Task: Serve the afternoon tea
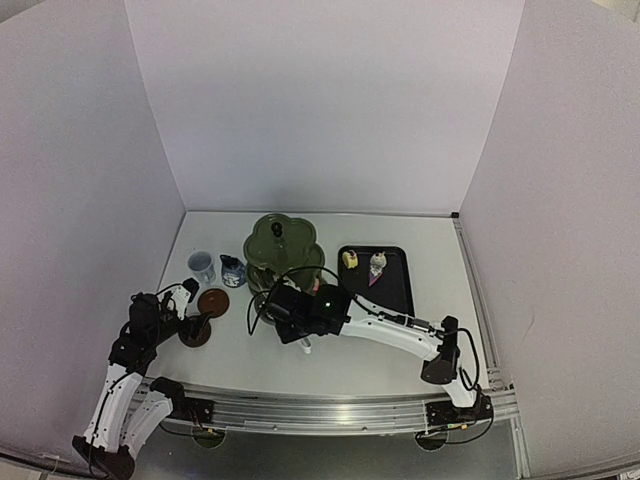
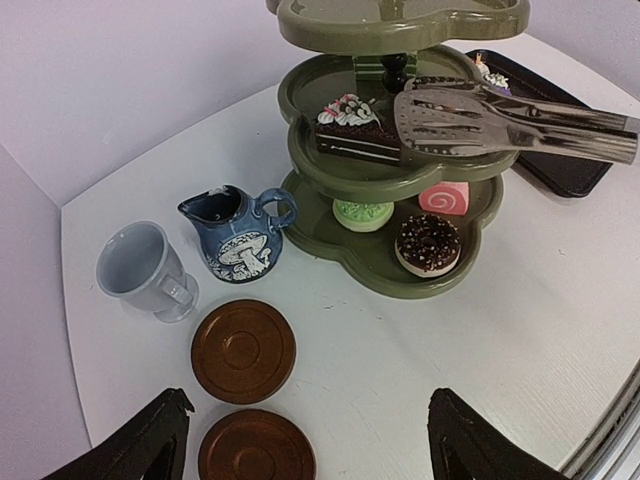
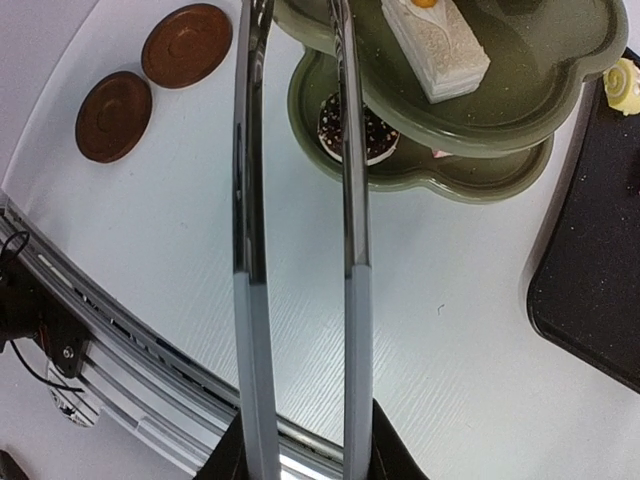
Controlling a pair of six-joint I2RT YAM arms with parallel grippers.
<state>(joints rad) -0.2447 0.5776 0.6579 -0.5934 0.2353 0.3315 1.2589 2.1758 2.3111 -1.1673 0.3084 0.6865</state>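
You're filling the green stand (image 2: 400, 25): right gripper (image 3: 300, 452) clamps the tongs (image 2: 500, 125) beside the middle-tier chocolate slice (image 2: 350, 128), left gripper (image 2: 310, 425) wide; withdraw gently next.

**Glaze, steel and matt black**

The tongs (image 2: 540, 120) are polished metal, mirror-bright. The stand (image 2: 400, 25) has a smooth, glossy green glaze. The jug (image 2: 235, 235) shines dark blue, with raised relief. The cup (image 2: 135, 265) looks satin-smooth. The saucers (image 2: 243, 350) are brown with a soft sheen. The tray (image 3: 590, 280) is matt, speckled black; the table (image 2: 520, 330) is white and finely grained.
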